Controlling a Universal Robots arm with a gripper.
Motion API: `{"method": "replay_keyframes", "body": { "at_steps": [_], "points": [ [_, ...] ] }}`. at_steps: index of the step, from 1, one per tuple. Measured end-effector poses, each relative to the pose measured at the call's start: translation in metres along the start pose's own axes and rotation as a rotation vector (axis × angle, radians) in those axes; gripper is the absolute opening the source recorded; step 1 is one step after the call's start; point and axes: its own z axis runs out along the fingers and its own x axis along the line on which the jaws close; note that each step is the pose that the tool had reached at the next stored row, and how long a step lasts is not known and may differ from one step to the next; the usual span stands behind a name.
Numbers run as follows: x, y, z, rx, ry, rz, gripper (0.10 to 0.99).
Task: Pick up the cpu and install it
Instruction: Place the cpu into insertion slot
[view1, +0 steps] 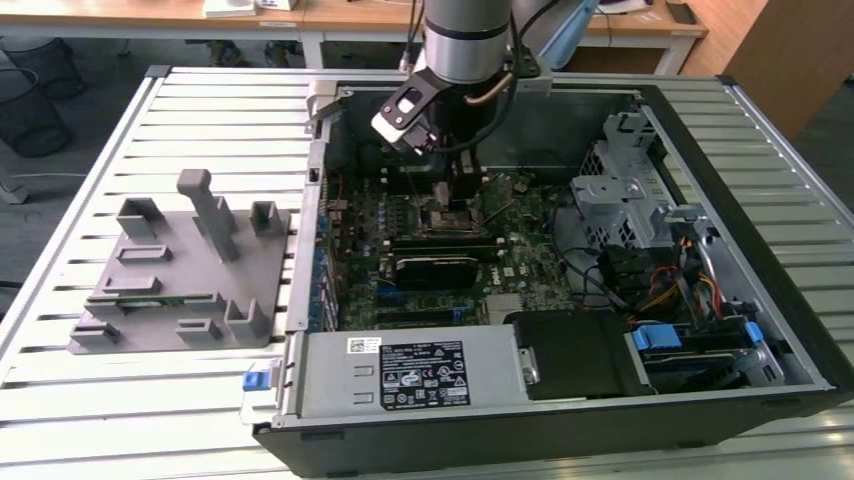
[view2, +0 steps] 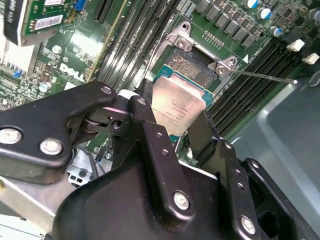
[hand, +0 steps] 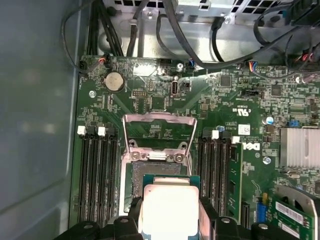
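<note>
A slatted metal table (view1: 147, 400) carries one open computer case (view1: 534, 445) and, on the exterior view's left, one grey fixture block (view1: 174, 290). Wooden desks (view1: 347, 12) and two wire baskets (view1: 27, 110) stand behind. Printed labels sit on the power supply (view1: 334, 385), and white lettering marks the motherboard (hand: 150, 100). The single gripper (view2: 172, 117) is inside the case. Its two fingers (view2: 145, 115) are set wide on opposite edges of the one cpu (view2: 177, 102), held over the near edge of the open socket (view2: 192, 65), whose load frame (hand: 159, 116) is raised. Contact between cpu and socket cannot be determined.
</note>
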Motion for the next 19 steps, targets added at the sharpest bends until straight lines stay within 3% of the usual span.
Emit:
{"method": "replay_keyframes", "body": {
  "at_steps": [7,19],
  "points": [
    [0.0002,-0.0003,0.0029,0.0,0.0003,0.0,0.529],
    [0.0047,-0.0029,0.0187,0.0,0.0015,-0.006,0.529]
  ]
}}
